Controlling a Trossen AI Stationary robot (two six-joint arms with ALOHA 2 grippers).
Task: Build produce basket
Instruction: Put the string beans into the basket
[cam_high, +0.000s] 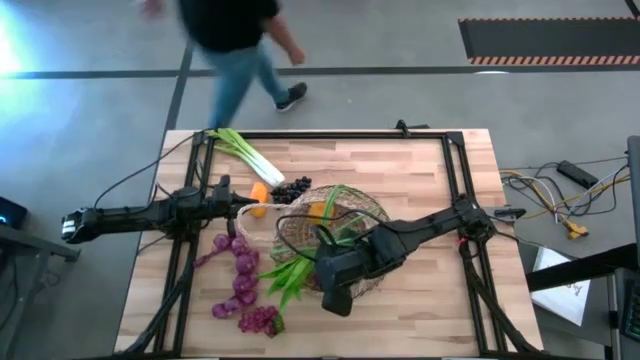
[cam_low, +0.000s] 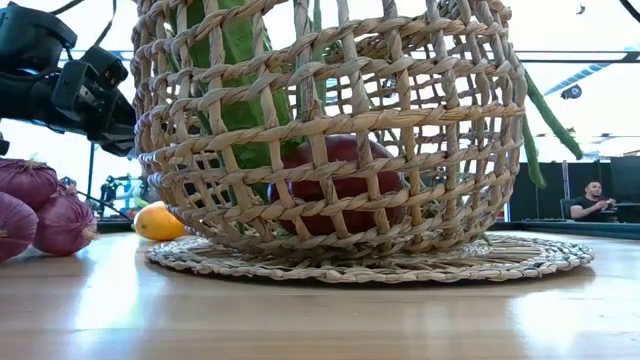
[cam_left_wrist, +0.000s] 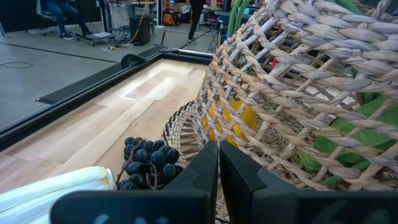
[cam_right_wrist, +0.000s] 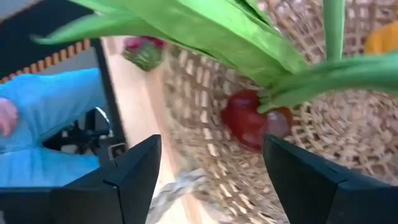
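The wicker basket (cam_high: 335, 225) stands mid-table on its flat woven base (cam_low: 360, 258). Inside it lie a red apple (cam_low: 335, 185), an orange piece (cam_left_wrist: 227, 118) and long green leaves (cam_right_wrist: 205, 31). My right gripper (cam_right_wrist: 211, 168) hangs open above the basket's near side, with the apple (cam_right_wrist: 249, 121) below it. My left gripper (cam_left_wrist: 219, 163) is shut, its tips just left of the basket. Outside the basket, all on the table, are the leek (cam_high: 245, 152), dark grapes (cam_high: 290, 190), another orange piece (cam_low: 160, 222), purple bunches (cam_high: 238, 275) and more leaves (cam_high: 290, 272). My left gripper has its shut fingertips (cam_left_wrist: 208, 155) level just left of the basket (cam_left_wrist: 205, 134), coming from the table's left. Whether they touch or pinch a strand of the weave, I cannot tell.
A person (cam_high: 240, 40) walks on the floor past the table's far edge. A black frame rail (cam_high: 330, 135) runs around the table top. Bare wood lies right of the basket and along the far side. Cables (cam_high: 545, 195) lie off the right edge.
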